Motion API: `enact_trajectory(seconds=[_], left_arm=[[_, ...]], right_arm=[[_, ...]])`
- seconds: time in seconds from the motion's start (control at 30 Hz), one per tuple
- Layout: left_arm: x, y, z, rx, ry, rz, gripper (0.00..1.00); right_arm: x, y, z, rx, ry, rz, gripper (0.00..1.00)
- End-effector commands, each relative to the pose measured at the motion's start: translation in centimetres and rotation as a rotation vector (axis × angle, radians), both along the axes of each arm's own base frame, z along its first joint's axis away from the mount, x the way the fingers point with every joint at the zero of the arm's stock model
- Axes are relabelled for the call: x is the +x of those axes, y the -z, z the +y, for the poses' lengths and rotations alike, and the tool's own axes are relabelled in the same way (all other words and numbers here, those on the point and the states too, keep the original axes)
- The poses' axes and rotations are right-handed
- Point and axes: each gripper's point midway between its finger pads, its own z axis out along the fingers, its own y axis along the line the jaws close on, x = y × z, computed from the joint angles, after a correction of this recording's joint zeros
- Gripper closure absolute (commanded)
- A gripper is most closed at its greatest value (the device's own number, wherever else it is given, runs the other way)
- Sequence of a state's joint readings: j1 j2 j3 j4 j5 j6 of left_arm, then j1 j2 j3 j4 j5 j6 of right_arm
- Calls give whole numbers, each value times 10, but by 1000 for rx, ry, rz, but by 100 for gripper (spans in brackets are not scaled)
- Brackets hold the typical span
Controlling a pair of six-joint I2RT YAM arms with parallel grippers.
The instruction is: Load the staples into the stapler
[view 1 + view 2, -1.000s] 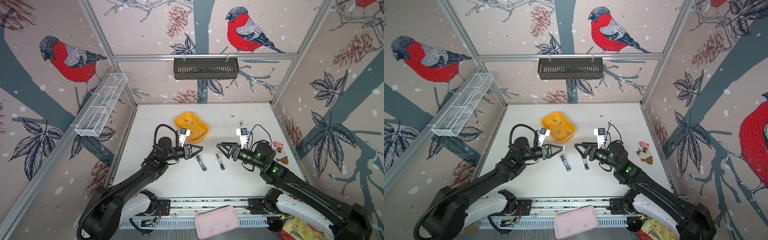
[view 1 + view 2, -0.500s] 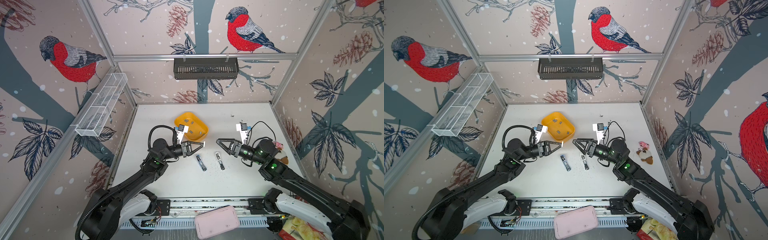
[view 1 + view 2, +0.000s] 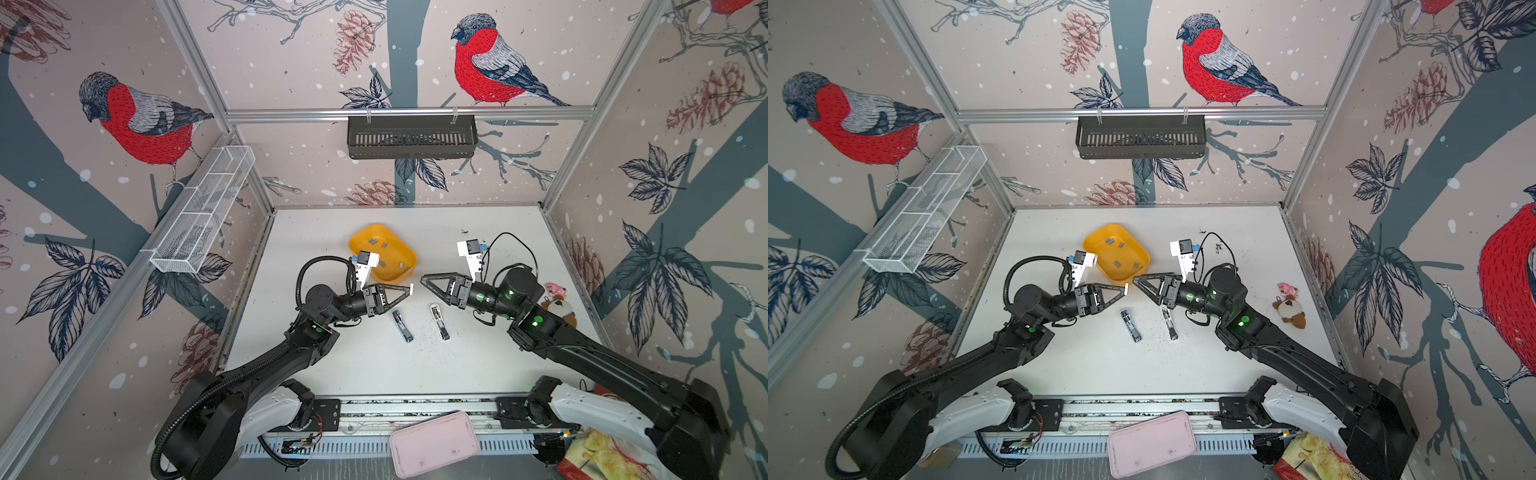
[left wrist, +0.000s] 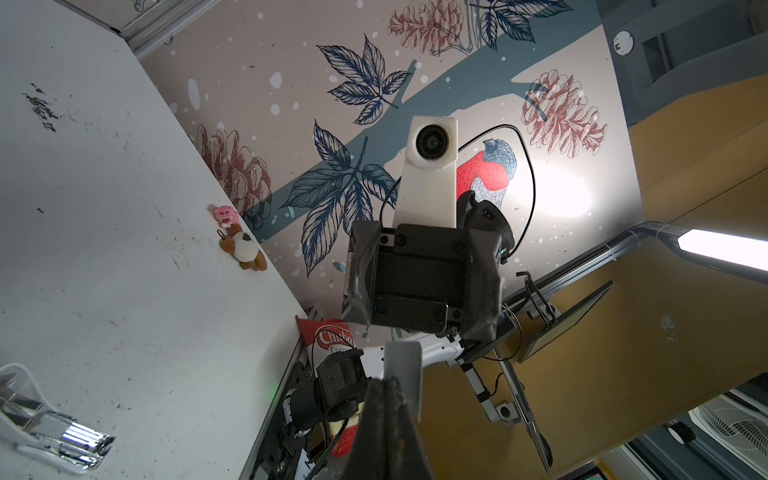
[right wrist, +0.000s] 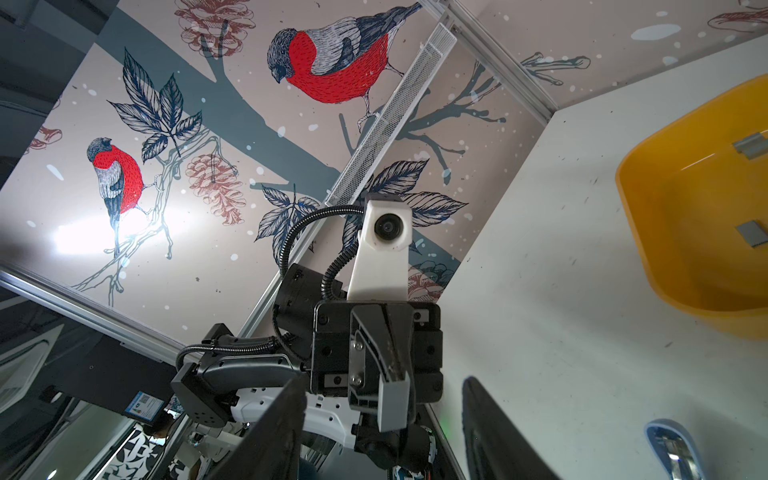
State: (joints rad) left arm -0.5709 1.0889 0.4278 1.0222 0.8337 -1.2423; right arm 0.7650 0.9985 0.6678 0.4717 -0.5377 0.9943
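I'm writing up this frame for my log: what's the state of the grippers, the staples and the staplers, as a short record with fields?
left gripper: shut on one small grey metal staple strip
right gripper: open, empty, tip facing the left gripper's tip
yellow plastic tray: holds more grey strips
mini staplers: two, lying apart on the white table, neither gripped

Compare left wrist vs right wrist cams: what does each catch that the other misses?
Left wrist only: the clear stapler, the plush toys at the table edge, and a head-on look at the right claw, which is open.
Right wrist only: the yellow tray with staples in it, the tip of the blue stapler, and the mesh rack on the wall.
Both: the white table and the left claw, shut on a grey staple strip.
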Motion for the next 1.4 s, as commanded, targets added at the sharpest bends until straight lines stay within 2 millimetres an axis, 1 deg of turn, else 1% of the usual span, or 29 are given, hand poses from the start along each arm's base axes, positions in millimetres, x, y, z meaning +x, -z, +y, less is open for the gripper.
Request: enact_trajectory(seconds=[0.0,0.2,0.37,0.57,0.87,1.37], left_arm=[[-5,-15,1,-50,16,-32,100],[-6,-18,-2,-61,24,-18,100],[-7,-20,-5,-70,34,-9,100],[-8,-18,-8,-70,45,-2,100],[-8,-19,-8,-73,46,-1,100],[-8,-15,-9,-68,50,6,100]], right_arm=[[-5,-10,3,25,-22,-27,43],[-8,-8,6,28,-33,-26,48],[-8,-9,7,30,-38,-29,51],[-8,-8,9,30,-44,-28,54],[-9,-8,9,34,-51,-28,61],[-9,-2,12,33,-61,-15,70]])
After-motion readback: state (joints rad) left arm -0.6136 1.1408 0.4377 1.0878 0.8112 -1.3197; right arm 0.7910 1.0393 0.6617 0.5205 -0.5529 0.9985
